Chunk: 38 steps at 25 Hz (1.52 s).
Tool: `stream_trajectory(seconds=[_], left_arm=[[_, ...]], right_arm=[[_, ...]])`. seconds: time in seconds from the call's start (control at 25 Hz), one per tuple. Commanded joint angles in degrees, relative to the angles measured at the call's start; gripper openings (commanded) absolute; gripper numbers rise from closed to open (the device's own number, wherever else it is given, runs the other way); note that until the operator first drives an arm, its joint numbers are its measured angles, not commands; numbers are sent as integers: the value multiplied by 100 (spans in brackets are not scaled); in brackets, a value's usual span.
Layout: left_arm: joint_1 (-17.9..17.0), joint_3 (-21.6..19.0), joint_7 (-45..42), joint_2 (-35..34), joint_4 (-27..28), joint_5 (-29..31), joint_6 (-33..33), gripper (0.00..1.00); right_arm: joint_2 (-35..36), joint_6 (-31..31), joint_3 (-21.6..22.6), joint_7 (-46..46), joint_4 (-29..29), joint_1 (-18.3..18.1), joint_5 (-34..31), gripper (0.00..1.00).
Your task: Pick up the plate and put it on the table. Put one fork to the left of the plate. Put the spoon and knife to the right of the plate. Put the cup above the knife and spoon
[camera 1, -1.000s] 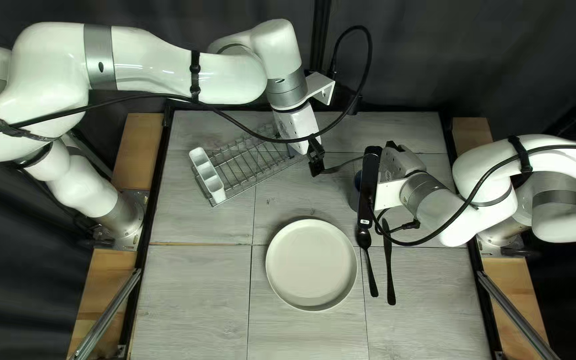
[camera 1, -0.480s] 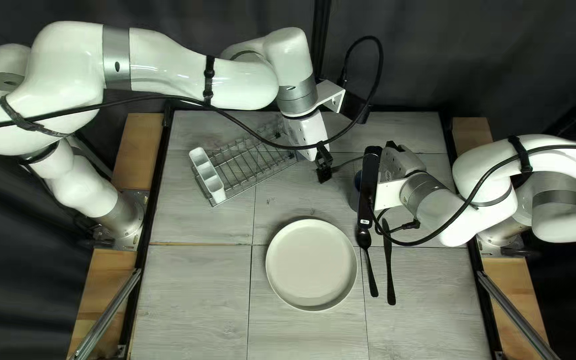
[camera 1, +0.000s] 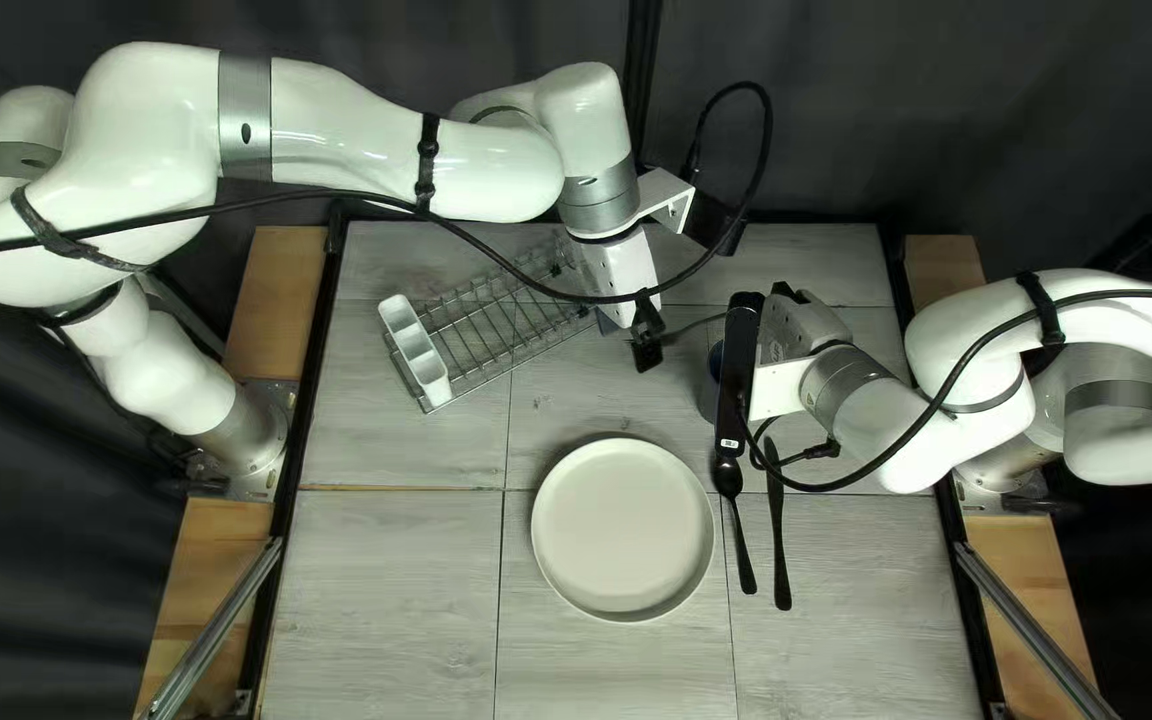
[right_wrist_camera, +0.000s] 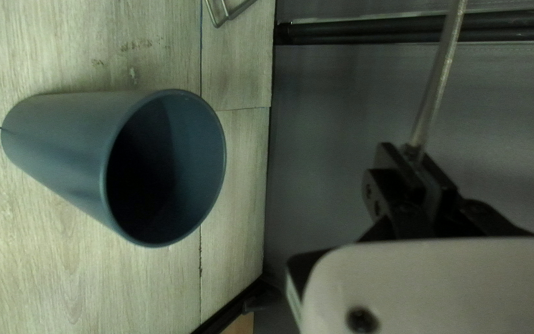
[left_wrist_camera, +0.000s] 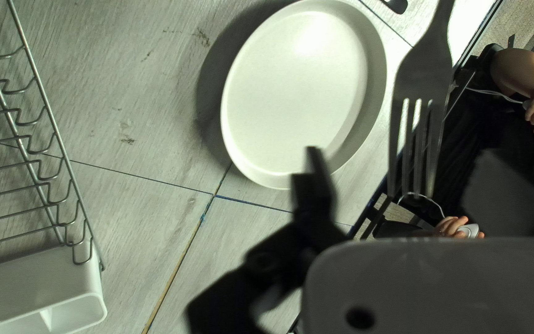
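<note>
White plate, spoon, knife, cup look set; only fork, pinched by right gripper, left gripper spread, awaits placing.

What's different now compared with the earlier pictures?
My left gripper has moved a little rightward and down in the top left view. No grasp or release is visible. My right arm, the round off-white plate, black spoon, black knife and wire dish rack look unmoved.

top left: high, slanting down | left wrist: closer | shared: plate
</note>
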Motion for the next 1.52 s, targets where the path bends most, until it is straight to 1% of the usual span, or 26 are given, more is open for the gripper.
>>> stream_trajectory(seconds=[0.04, 0.32, 0.36, 0.4, 0.44, 0.52, 0.72, 0.92, 1.0, 1.16, 1.28, 1.4, 1.52], left_arm=[[0, 0, 0, 0, 0, 0, 0, 0], [0, 0, 0, 0, 0, 0, 0, 0], [0, 0, 0, 0, 0, 0, 0, 0], [27, 12, 54, 15, -75, -115, -20, 0], [32, 14, 65, 13, -72, -123, 4, 0], [53, 26, 106, -19, -89, -164, 56, 0], [136, 83, 263, -345, -433, -395, 72, 0], [208, 193, 456, -996, -1106, -749, 45, 0], [216, 287, 564, -1524, -1612, -992, 60, 0], [151, 419, 622, -2353, -2399, -1329, 73, 0], [86, 471, 603, -2850, -2848, -1517, 78, 0], [31, 427, 447, -3190, -3100, -1577, 88, 0], [1, 407, 388, -3351, -3182, -1546, 146, 0]], right_arm=[[0, 0, 0, 0, 0, 0, 0, 0], [0, 0, 0, 0, 0, 0, 0, 0], [0, 0, 0, 0, 0, 0, 0, 2], [0, 0, 0, 0, 0, 0, 0, 16], [0, 0, 0, 0, 0, 0, 0, 100], [0, 0, 0, 0, 0, 0, 0, 100], [0, 0, 0, 0, 0, 0, 0, 100], [0, 0, 0, 0, 0, 0, 0, 100], [0, 0, 0, 0, 0, 0, 0, 100], [0, 0, 0, 0, 0, 0, 0, 100], [0, 0, 0, 0, 0, 0, 0, 100], [0, 0, 0, 0, 0, 0, 0, 100], [0, 0, 0, 0, 0, 0, 0, 100]])
